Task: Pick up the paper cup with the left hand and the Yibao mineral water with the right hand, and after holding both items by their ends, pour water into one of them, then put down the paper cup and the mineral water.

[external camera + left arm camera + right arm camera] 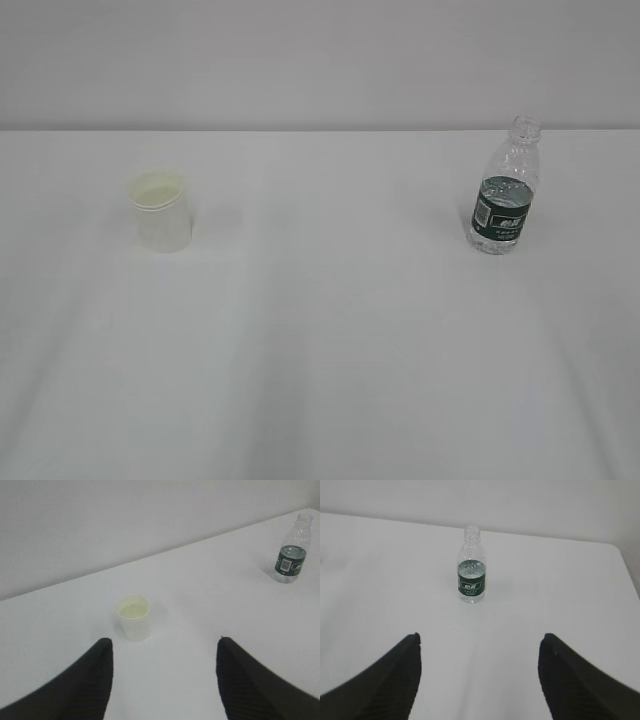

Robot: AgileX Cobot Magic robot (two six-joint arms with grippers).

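Observation:
The white paper cup stands upright on the left of the white table; in the left wrist view the cup is ahead of my left gripper, slightly left of centre. The left gripper is open and empty, well short of the cup. The clear Yibao bottle with a dark green label and no cap stands upright on the right; it shows in the right wrist view and far right in the left wrist view. My right gripper is open, empty, well short of the bottle. Neither arm shows in the exterior view.
The white table runs back to a pale wall. Its right edge shows in the right wrist view, to the right of the bottle. Nothing else stands on the table.

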